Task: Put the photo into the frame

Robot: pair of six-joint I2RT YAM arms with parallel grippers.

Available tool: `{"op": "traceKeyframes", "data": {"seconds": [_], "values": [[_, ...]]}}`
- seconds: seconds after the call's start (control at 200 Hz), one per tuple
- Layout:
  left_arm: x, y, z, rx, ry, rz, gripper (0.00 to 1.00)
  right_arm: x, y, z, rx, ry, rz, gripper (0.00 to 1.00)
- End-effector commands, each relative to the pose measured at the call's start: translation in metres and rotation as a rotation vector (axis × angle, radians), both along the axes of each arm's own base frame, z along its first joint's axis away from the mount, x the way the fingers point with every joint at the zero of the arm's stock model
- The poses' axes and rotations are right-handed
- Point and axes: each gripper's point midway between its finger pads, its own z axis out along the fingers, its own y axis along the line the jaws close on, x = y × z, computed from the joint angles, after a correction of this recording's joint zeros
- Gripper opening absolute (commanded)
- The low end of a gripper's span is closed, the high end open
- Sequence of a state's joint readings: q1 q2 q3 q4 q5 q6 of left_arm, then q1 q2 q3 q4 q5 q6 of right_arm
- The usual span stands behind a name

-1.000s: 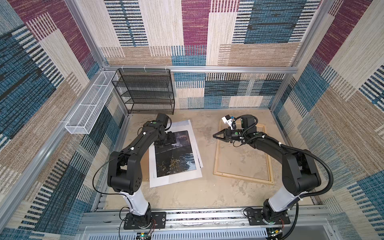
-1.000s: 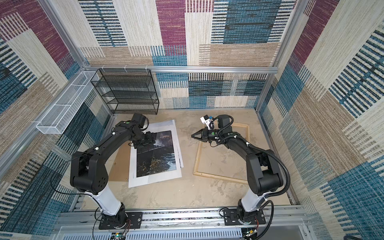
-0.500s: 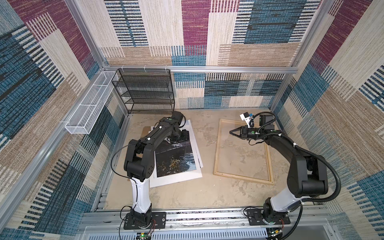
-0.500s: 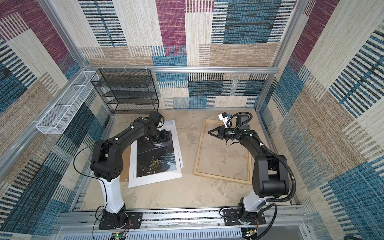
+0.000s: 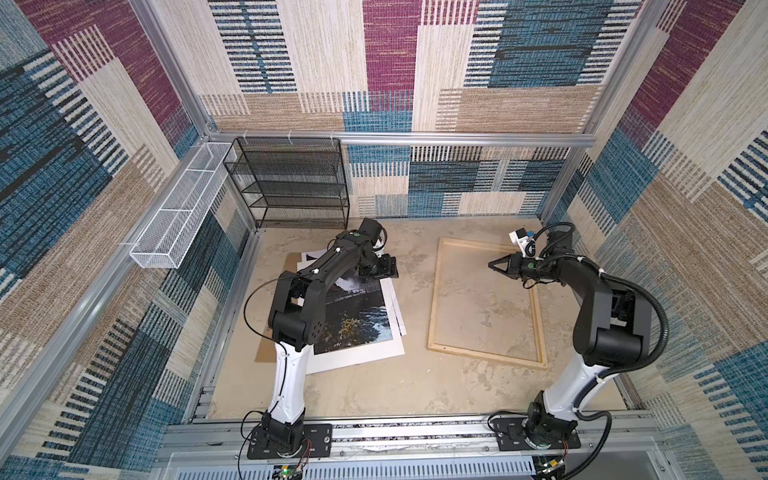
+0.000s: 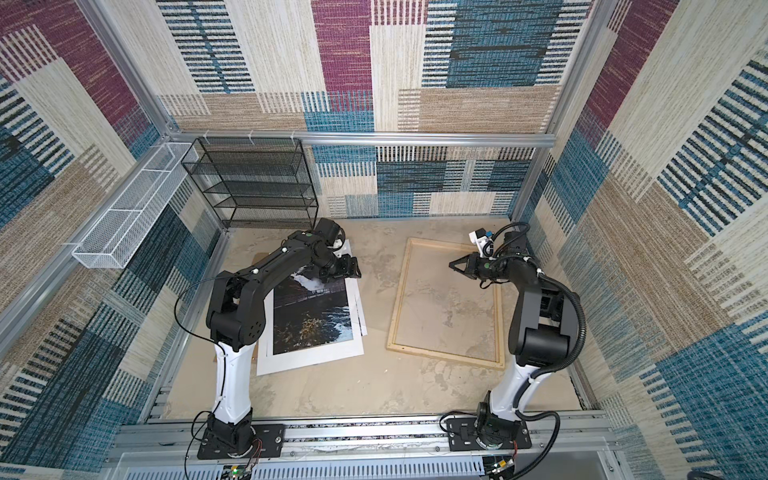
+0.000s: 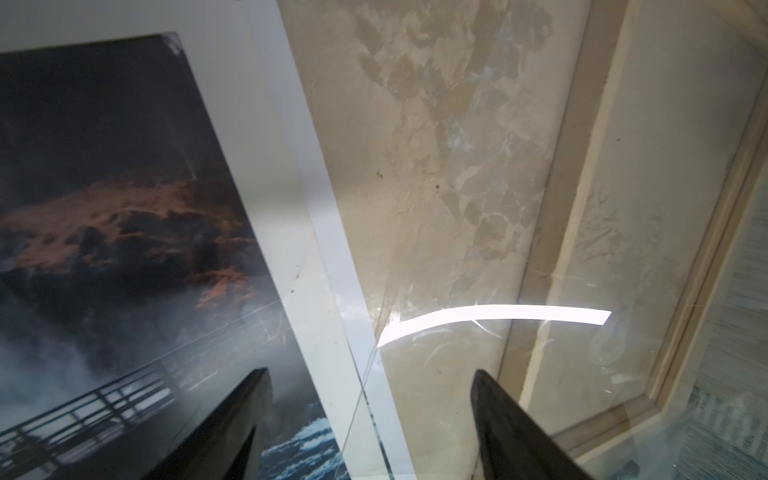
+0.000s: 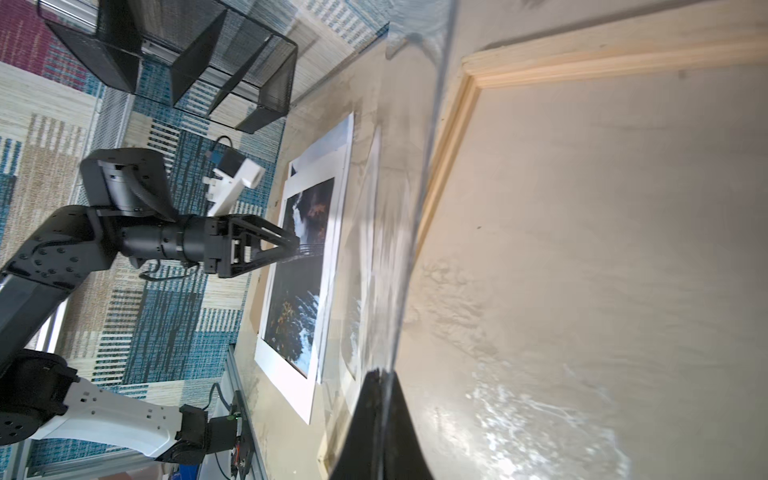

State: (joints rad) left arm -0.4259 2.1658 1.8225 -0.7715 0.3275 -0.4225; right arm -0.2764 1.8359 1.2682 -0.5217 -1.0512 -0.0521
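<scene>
The photo [image 5: 357,316] [image 6: 311,316] lies flat on the left of the floor, under a white mat [image 5: 357,357]. The pale wood frame [image 5: 434,307] [image 6: 399,299] lies flat to its right. My left gripper [image 5: 388,268] [image 7: 368,374] is open, low over the photo's far right corner, with the mat's edge [image 7: 291,208] between its fingers. My right gripper [image 5: 492,264] [image 8: 380,374] hovers over the frame's far part, shut on a thin clear sheet [image 8: 419,208] that runs out toward the photo [image 8: 299,291]. The sheet barely shows in both top views.
A brown backing board [image 5: 266,355] pokes out under the mat. A black mesh shelf [image 5: 291,183] stands at the back left, and a white wire basket [image 5: 178,216] hangs on the left wall. Patterned walls close in all sides.
Both grippers have moved to the right. The right one drew back across the frame, still shut on the clear sheet. The left one went from over the photo to its right edge.
</scene>
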Motion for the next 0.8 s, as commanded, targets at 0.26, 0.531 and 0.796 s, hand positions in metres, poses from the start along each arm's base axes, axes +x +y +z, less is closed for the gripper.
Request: {"op": "traceKeyframes", "data": {"seconds": [0.26,0.531,0.796], "values": [[-0.008,-0.039,-0.008,-0.092,0.016,-0.088,0.79,-0.005,-0.036,-0.048,-0.242,0.082,0.052,0.0],[-0.014,-0.06,-0.013,-0.113,0.019,-0.129,0.78,-0.012,-0.076,-0.087,-0.28,0.2,-0.023,0.0],[-0.025,-0.079,-0.019,-0.132,0.036,-0.17,0.78,-0.012,-0.087,-0.095,-0.301,0.216,-0.035,0.0]]}}
